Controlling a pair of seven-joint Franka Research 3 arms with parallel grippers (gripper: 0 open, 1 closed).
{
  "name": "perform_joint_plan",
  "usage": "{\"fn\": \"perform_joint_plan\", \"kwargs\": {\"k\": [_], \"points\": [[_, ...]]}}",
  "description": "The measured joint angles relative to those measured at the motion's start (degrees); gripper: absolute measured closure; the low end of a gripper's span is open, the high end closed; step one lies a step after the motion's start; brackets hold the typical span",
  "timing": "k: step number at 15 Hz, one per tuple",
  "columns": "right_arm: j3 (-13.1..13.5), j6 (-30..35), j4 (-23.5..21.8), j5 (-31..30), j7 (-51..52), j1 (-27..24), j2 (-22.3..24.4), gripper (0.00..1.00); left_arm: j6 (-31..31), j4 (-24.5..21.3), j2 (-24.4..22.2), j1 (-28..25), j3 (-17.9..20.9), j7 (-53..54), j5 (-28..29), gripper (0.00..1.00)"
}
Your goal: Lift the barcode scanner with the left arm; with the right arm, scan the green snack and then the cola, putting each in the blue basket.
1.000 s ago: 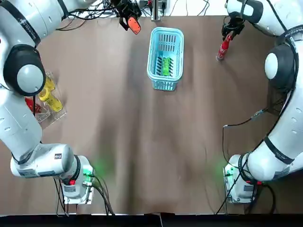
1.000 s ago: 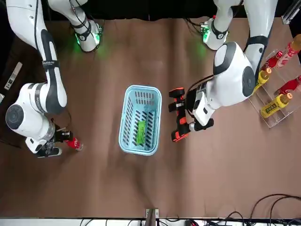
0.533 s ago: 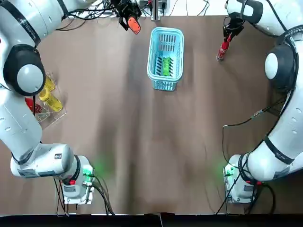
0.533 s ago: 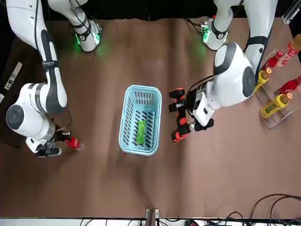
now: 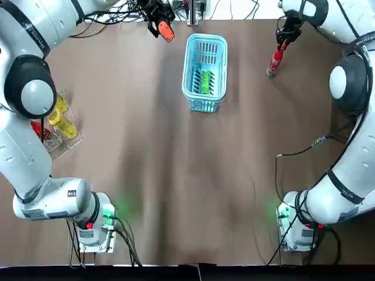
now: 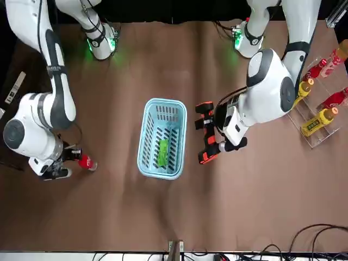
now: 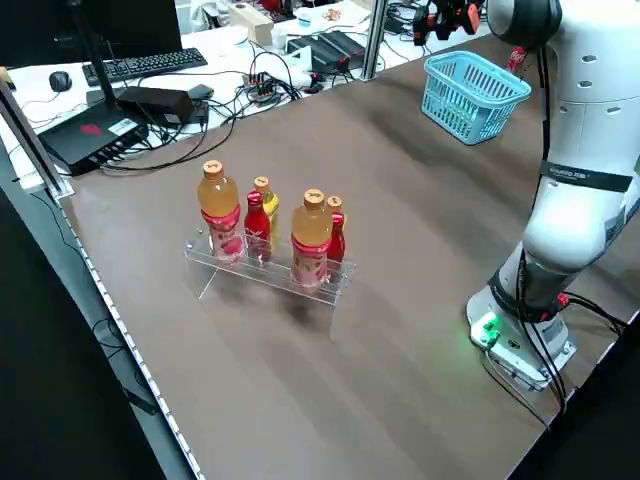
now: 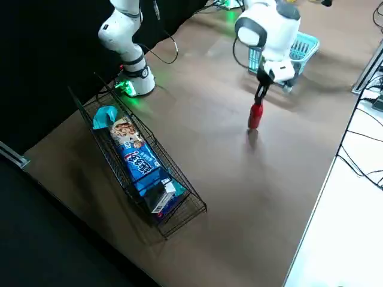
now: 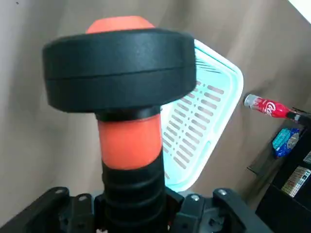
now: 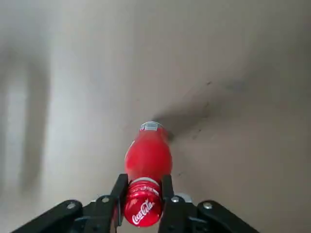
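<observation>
Holds the barcode scanner (image 6: 205, 140) aloft in the left gripper (image 6: 222, 132), clamped shut on the handle, just beside the blue basket (image 5: 202, 106). Angles the orange head toward the basket side, presumably to catch goods passing on the way in. Parks it there as a fixed reading station rather than chasing items round the table (image 5: 176, 175).

Shows the green snack (image 5: 205, 81) lying inside the basket, so counts 1 of 2 items as done.

Pinches the cola (image 10: 148, 160) at the neck in the right gripper (image 10: 144, 196), narrowed onto it and hanging it upright. Sits on the far side of the basket from the scanner, well apart from both. Appears lifted clear of the table, judging by the offset shadow in the right wrist view.

Leaves 2 steps, by this reading: bring the cola across to the scanner's head, label facing it, then lower it in beside the snack. Calls for clearing the basket rim. Risks swinging or slipping, given a neck-only grip.
</observation>
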State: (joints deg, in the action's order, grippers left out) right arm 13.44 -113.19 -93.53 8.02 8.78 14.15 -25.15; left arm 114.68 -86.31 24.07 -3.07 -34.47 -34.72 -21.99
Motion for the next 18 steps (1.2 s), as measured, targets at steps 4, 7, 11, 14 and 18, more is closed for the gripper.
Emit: {"fn": "perform_joint_plan", "kwargs": {"k": [4,7,11,14,18], "points": [[-6.0,5.78,2.92,0.06,-0.07,1.28,4.62,0.68,0.13,0.04,0.0,-1.3,0.02,0.44,-3.26,0.94],[-10.49,11.41,3.35,0.92,-0.31,2.29,9.02,0.68,0.11,0.17,0.0,-2.12,-0.04,1.06,-10.16,0.94],[-16.28,14.81,5.59,2.93,0.51,2.34,12.34,0.68,0.07,0.68,-0.06,-2.5,-1.55,1.16,-18.5,0.94],[-20.33,14.87,6.12,6.47,0.57,2.42,12.51,0.68,0.01,0.81,-0.27,-2.88,-3.15,1.16,-21.62,0.94],[-23.7,14.61,7.39,11.5,3.08,2.46,12.51,0.68,-5.64,1.15,-0.3,-2.84,-4.83,5.59,-22.34,0.94]]}}
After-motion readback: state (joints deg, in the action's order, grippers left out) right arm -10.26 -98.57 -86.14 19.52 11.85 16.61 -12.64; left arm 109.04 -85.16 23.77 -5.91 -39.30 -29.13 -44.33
